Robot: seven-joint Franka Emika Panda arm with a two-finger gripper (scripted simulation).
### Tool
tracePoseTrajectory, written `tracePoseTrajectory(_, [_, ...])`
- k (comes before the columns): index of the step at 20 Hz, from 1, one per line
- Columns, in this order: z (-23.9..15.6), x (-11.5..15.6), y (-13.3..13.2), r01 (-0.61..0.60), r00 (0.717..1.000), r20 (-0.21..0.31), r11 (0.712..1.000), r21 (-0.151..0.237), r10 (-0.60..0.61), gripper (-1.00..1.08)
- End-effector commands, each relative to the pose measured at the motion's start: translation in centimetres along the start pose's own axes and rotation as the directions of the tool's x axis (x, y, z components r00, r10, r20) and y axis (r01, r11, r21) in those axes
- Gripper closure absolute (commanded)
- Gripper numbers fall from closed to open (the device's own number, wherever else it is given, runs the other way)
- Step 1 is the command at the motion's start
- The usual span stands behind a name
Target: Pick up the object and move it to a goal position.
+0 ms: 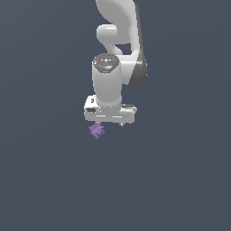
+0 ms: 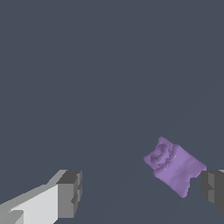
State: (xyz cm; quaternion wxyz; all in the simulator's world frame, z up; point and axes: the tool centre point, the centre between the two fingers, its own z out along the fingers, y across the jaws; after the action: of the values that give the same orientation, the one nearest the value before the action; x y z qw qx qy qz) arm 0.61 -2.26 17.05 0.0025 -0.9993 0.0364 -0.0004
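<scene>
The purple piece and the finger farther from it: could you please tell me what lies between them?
Nothing: in the wrist view only bare dark floor shows between the purple piece and the far finger. The other finger sits close beside the piece.

One gripper finger [image 2: 214, 189] is cut off by the wrist view's edge (only its dark pad shows).
</scene>
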Motion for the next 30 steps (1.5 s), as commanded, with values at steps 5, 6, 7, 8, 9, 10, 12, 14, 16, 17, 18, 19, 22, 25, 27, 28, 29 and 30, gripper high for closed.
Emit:
tracePoseTrajectory(5, [-0.2,-0.2,-0.1,0.009,1.0,0.004,1.0,-0.004,-0.009,-0.92])
tracePoseTrajectory(6, [-0.3,-0.3,-0.2,0.015,1.0,0.005,1.0,-0.006,-0.015,-0.92])
tracePoseTrajectory(7, [-0.4,-0.4,-0.3,0.02,1.0,0.007,1.0,-0.007,-0.02,-0.92])
tracePoseTrajectory(8, [-0.5,-0.5,-0.4,0.025,1.0,0.009,1.0,-0.009,-0.025,-0.92])
tracePoseTrajectory(9, [-0.5,-0.6,-0.4,0.029,1.0,0.009,1.0,-0.01,-0.028,-0.92])
tracePoseTrajectory(10, [-0.5,-0.6,-0.5,0.031,0.999,0.01,0.999,-0.01,-0.031,-0.92])
tracePoseTrajectory(12, [-0.5,-0.6,-0.4,0.03,1.0,0.01,1.0,-0.01,-0.03,-0.92])
tracePoseTrajectory(14, [-0.4,-0.6,-0.3,0.022,1.0,0.009,1.0,-0.009,-0.022,-0.92])
tracePoseTrajectory(16, [-0.2,-0.7,-0.1,0.007,1.0,0.009,1.0,-0.009,-0.006,-0.92])
tracePoseTrajectory(17, [-0.1,-0.7,0.0,-0.004,1.0,0.009,1.0,-0.008,0.004,-0.92])
tracePoseTrajectory(18, [0.1,-0.8,0.1,-0.017,1.0,0.009,1.0,-0.008,0.017,-0.92])
tracePoseTrajectory(19, [0.3,-0.8,0.3,-0.031,0.999,0.009,0.999,-0.007,0.031,-0.92])
tracePoseTrajectory(22, [1.1,-1.1,1.0,-0.086,0.996,0.009,0.996,-0.005,0.086,-0.92])
tracePoseTrajectory(25, [2.0,-1.4,2.0,-0.158,0.987,0.008,0.987,-0.003,0.159,-0.92])
tracePoseTrajectory(27, [2.8,-1.7,2.7,-0.216,0.976,0.008,0.976,-0.001,0.216,-0.92])
tracePoseTrajectory(28, [3.2,-1.9,3.2,-0.248,0.969,0.008,0.969,-0.001,0.248,-0.92])
tracePoseTrajectory(29, [3.7,-2.1,3.6,-0.281,0.96,0.008,0.96,-0.001,0.281,-0.92])
tracePoseTrajectory(30, [4.1,-2.3,4.1,-0.316,0.949,0.007,0.949,0.0,0.316,-0.92])
